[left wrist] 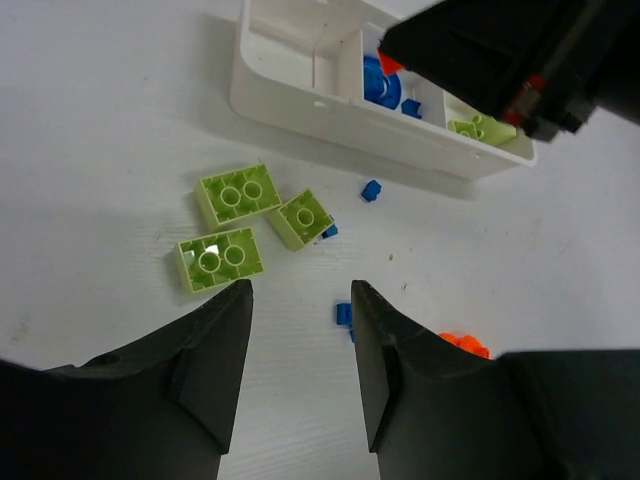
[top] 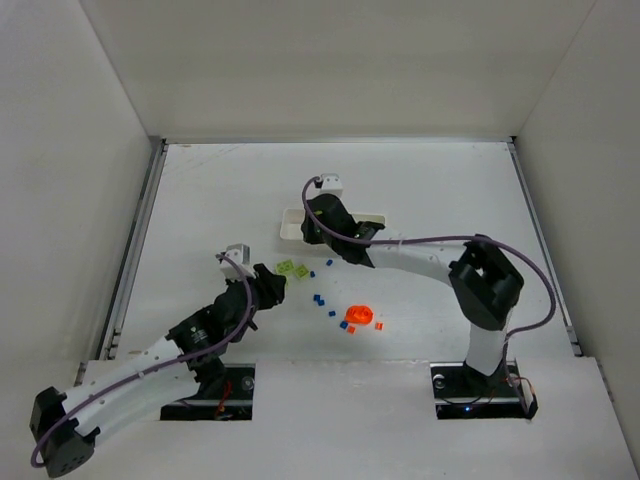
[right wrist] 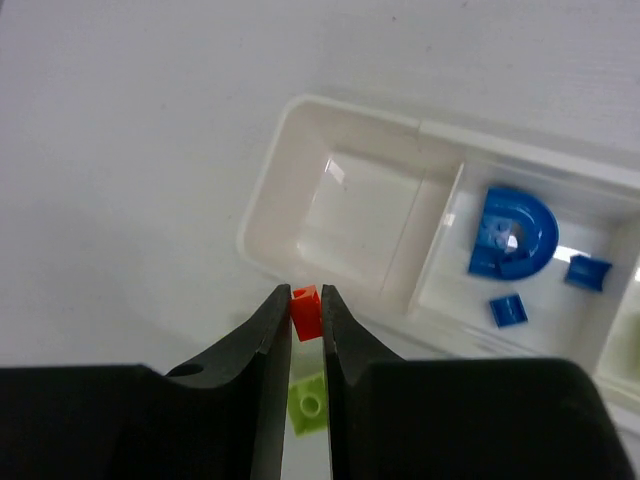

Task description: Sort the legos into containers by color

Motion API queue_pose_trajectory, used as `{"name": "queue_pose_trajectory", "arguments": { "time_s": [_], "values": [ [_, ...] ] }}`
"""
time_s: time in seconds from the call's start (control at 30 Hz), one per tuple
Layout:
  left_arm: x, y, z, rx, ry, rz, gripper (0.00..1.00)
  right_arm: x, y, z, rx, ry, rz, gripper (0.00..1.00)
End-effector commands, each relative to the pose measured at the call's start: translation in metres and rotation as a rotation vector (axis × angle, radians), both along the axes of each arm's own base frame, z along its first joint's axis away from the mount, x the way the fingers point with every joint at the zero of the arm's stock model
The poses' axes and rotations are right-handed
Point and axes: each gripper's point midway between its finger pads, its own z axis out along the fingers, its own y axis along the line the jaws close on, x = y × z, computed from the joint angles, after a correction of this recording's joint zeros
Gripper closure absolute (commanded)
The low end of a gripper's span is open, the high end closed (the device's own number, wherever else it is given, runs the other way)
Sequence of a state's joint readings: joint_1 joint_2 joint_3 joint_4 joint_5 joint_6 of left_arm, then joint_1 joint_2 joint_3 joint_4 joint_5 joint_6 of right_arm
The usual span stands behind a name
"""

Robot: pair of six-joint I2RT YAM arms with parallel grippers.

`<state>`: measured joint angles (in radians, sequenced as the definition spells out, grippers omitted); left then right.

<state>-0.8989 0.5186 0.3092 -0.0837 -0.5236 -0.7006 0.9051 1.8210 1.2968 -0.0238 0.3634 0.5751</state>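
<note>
My right gripper (right wrist: 304,298) is shut on a tiny orange lego (right wrist: 304,314) and hangs just short of the white tray's (right wrist: 262,205) empty end compartment. The middle compartment holds a rounded blue piece (right wrist: 515,232) and small blue pieces (right wrist: 508,309). The far compartment holds lime-green pieces (left wrist: 480,128). My left gripper (left wrist: 300,290) stands open and empty over the table, just below three green plates (left wrist: 238,193). Small blue pieces (left wrist: 343,313) and an orange piece (left wrist: 463,343) lie to its right. From above, the left gripper (top: 272,290) sits beside the green plates (top: 292,268).
In the top view, loose blue bricks (top: 319,298) and a rounded orange piece (top: 359,316) with small orange bits (top: 351,329) lie between the arms. The right arm (top: 420,262) reaches across toward the tray (top: 289,226). White walls enclose the table on three sides.
</note>
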Motion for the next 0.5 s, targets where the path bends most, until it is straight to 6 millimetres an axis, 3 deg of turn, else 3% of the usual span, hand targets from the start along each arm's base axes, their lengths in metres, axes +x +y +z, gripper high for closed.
{"name": "queue_pose_trajectory", "arguments": {
  "time_s": [0.0,0.13,0.27,0.37,0.47],
  "values": [
    [-0.005,-0.014,-0.003,-0.003,0.02,-0.054,0.59,0.029,0.021,0.015,0.049,-0.054,0.017,0.77],
    [-0.012,-0.036,0.001,-0.008,0.0,-0.128,0.58,0.048,0.026,0.009,0.066,-0.049,-0.015,0.63],
    [-0.018,-0.06,0.006,-0.005,-0.011,-0.201,0.57,0.048,0.023,0.025,0.095,-0.068,-0.014,0.5],
    [-0.023,-0.084,0.01,0.02,-0.021,-0.269,0.56,0.043,0.011,0.038,0.107,-0.087,-0.024,0.48],
    [-0.033,-0.115,0.012,0.049,-0.026,-0.351,0.54,0.035,-0.017,0.048,0.124,-0.105,-0.055,0.48]
  ]
}}
